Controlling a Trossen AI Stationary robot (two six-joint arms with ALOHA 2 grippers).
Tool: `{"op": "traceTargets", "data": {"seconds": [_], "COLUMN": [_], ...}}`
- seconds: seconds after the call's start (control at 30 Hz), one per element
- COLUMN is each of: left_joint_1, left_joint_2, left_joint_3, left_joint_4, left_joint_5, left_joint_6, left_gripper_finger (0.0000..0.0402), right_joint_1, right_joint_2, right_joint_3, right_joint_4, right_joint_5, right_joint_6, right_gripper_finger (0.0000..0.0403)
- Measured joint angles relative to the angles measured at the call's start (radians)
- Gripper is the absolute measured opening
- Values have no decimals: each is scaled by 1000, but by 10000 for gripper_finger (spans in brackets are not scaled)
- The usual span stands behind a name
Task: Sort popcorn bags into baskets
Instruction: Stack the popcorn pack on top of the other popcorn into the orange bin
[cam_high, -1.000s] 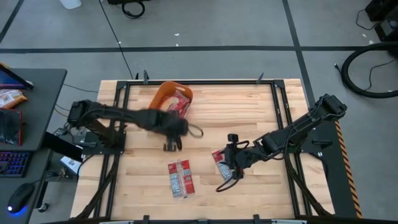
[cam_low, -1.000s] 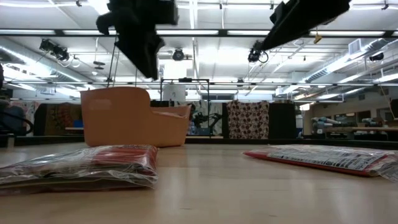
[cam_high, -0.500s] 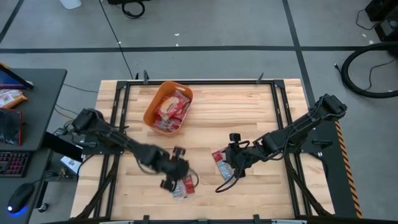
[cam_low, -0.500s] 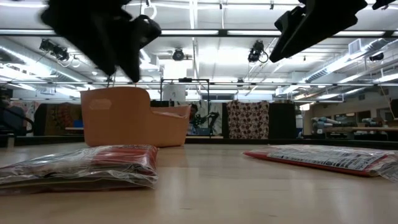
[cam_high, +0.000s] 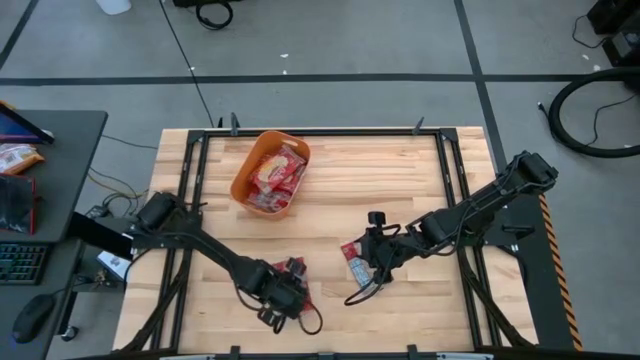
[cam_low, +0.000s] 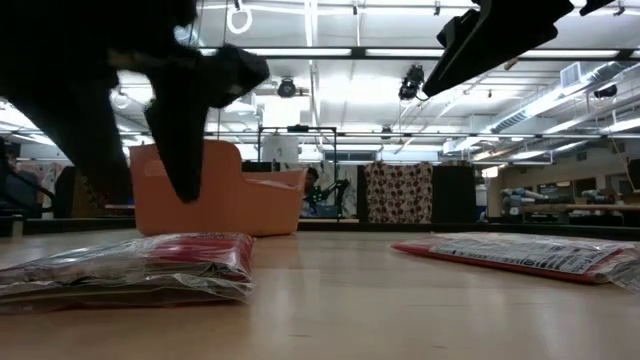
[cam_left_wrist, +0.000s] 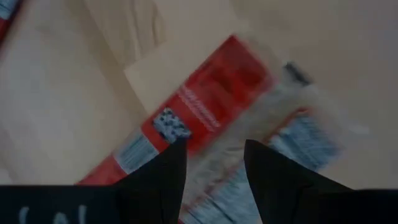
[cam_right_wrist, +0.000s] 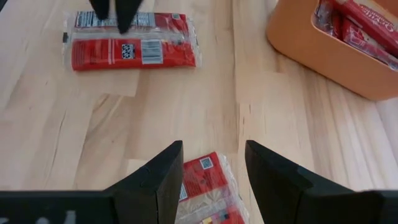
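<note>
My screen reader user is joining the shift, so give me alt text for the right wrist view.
Right gripper, fingers open, hovers over a red popcorn bag on the wooden table. Farther off, the left gripper reaches a second bag, and an orange basket holds more bags.

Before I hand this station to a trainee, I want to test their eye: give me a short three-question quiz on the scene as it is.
1. True or false: the left tool is above a popcorn bag near the table's front edge.
2. Multiple choice: the orange basket holds A) nothing, B) red popcorn bags, C) a cup.
3. Fill in: the right tool hovers with open fingers over a second ____.

Key: 1 true; 2 B; 3 popcorn bag.
</note>
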Motion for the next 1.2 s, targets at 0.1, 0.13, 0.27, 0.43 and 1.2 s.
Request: {"op": "traceTargets", "data": {"seconds": [0.1, 0.13, 0.27, 0.43, 1.2], "left_joint_1": [10, 14, 18, 16, 77], "left_joint_2": [26, 34, 50, 71, -27], "left_joint_3": [3, 3, -5, -2, 141], "left_joint_4": [-36, -32, -41, -89, -288], "left_joint_5": [-1, -1, 2, 17, -19], "left_joint_6": [79, 105, 179, 226, 69], "left_gripper_finger": [158, 156, 144, 102, 2], "right_joint_1": [0, 0, 0, 2, 25], "right_joint_2": [0, 0, 0, 0, 0], "right_joint_3": [0, 0, 0, 0, 0], "right_joint_4": [3, 3, 8, 0, -28], "right_joint_5": [-1, -2, -6, -6, -4], "right_joint_6": [6, 7, 14, 26, 24], "right_gripper_finger": [178, 178, 178, 178, 178]}}
